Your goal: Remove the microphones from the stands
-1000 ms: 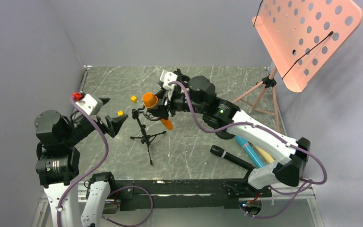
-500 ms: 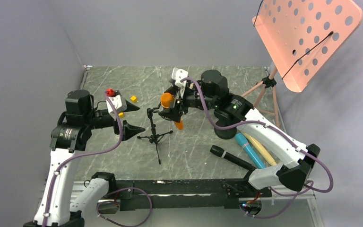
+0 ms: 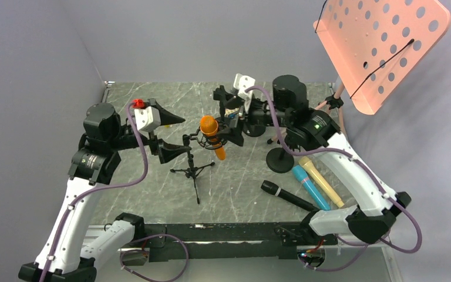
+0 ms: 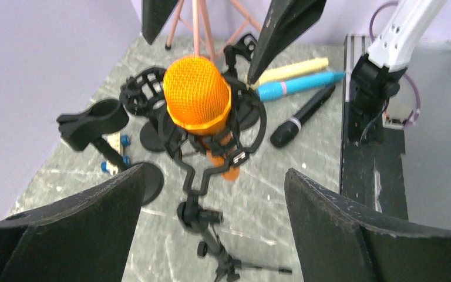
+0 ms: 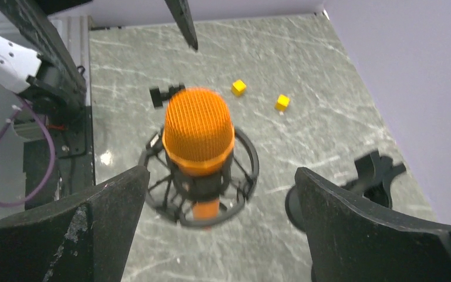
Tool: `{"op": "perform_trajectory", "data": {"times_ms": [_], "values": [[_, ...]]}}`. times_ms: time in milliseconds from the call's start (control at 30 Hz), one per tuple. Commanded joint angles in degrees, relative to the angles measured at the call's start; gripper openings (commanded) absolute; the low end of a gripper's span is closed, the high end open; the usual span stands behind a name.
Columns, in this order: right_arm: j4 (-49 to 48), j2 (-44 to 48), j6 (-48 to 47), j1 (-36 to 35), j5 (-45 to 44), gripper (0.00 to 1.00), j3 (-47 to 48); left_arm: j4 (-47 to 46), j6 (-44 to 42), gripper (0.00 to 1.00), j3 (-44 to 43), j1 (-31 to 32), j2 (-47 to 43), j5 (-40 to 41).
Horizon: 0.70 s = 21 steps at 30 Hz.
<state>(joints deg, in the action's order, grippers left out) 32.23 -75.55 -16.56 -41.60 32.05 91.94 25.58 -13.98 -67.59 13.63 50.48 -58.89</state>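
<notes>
The orange microphone (image 3: 211,133) sits tilted in the black ring mount of a small tripod stand (image 3: 194,170) mid-table. My left gripper (image 3: 172,134) is open just left of the mount and touches nothing. My right gripper (image 3: 230,116) is open just right of the microphone, with nothing in it. In the left wrist view the microphone (image 4: 198,91) stands ahead of the left gripper (image 4: 215,170), with the stand's stem (image 4: 211,226) between the fingers. In the right wrist view the microphone (image 5: 198,129) in its ring lies ahead of the right gripper (image 5: 221,171).
A pink perforated music stand (image 3: 381,47) rises at the back right. A black microphone (image 3: 288,195), a blue one (image 3: 308,185) and a yellow one (image 3: 324,181) lie at the front right beside a round black base (image 3: 280,160). Two yellow cubes (image 5: 238,87) lie behind.
My right gripper has opened and let go of the orange microphone, drawing back to the right. The stand and microphone shifted right. My left arm swung close to the mount.
</notes>
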Motion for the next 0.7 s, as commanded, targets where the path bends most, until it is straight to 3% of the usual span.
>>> {"op": "perform_trajectory", "data": {"times_ms": [0,233,667], "values": [[4.79,6.70,-2.73,3.08,0.45,1.00,-5.04,-16.20,11.27,0.91,1.93,3.12,1.36,3.60],[4.61,9.79,-5.72,3.20,2.60,1.00,-9.21,-21.94,16.93,0.91,1.77,5.93,5.81,3.01],[-0.83,1.63,-0.51,3.11,9.56,1.00,-1.44,-21.82,10.20,0.92,1.12,11.41,10.50,4.97]]}}
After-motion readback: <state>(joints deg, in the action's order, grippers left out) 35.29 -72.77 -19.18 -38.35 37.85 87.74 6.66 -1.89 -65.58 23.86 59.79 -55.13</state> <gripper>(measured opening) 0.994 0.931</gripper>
